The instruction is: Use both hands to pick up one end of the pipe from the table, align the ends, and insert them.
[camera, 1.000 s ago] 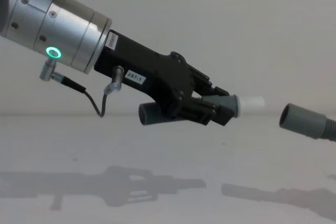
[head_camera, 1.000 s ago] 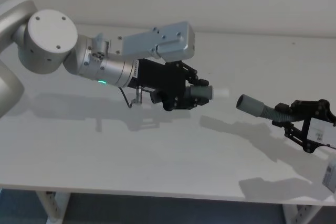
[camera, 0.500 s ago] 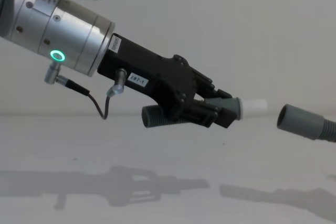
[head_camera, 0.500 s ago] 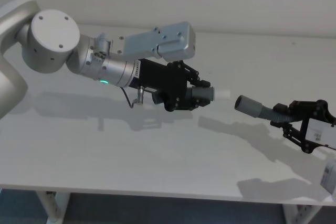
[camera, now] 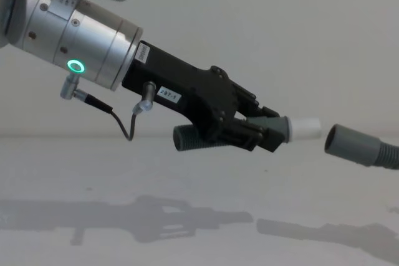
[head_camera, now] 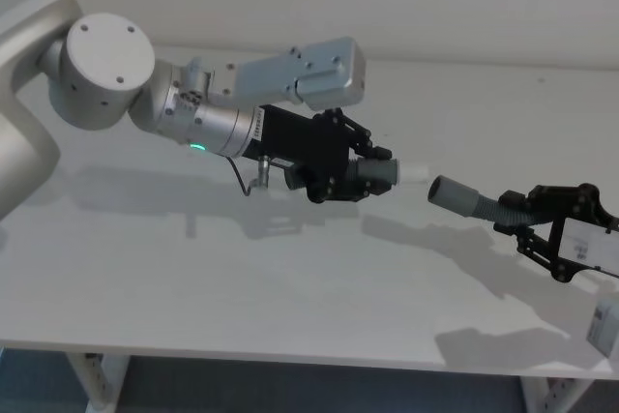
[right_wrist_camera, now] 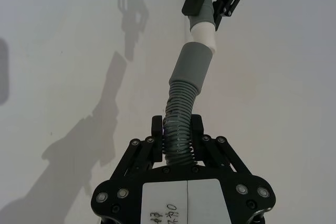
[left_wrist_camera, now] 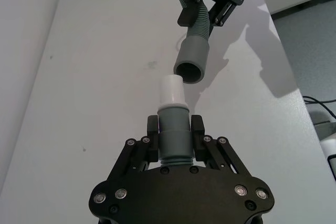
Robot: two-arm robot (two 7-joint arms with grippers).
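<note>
Gap shrinking: white spigot end (head_camera: 413, 172), poking out ahead of the jaws of black two-finger left gripper (head_camera: 361, 174) clamped on dark grey tube piece (head_camera: 379, 173), now just short of grey socket collar (head_camera: 453, 193) of ribbed grey piece (head_camera: 495, 206) clamped in black right gripper (head_camera: 522, 221), out ahead of its jaws; still to be aligned, then insertion.

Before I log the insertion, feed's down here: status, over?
Left gripper shut on spigot piece, right gripper shut on socket piece, both off the table. White spigot faces socket mouth, small gap, not inserted. Nothing between them.

Silver wrist (camera: 87, 45) with green ring (camera: 76, 66), black left claw (camera: 265, 130).
</note>
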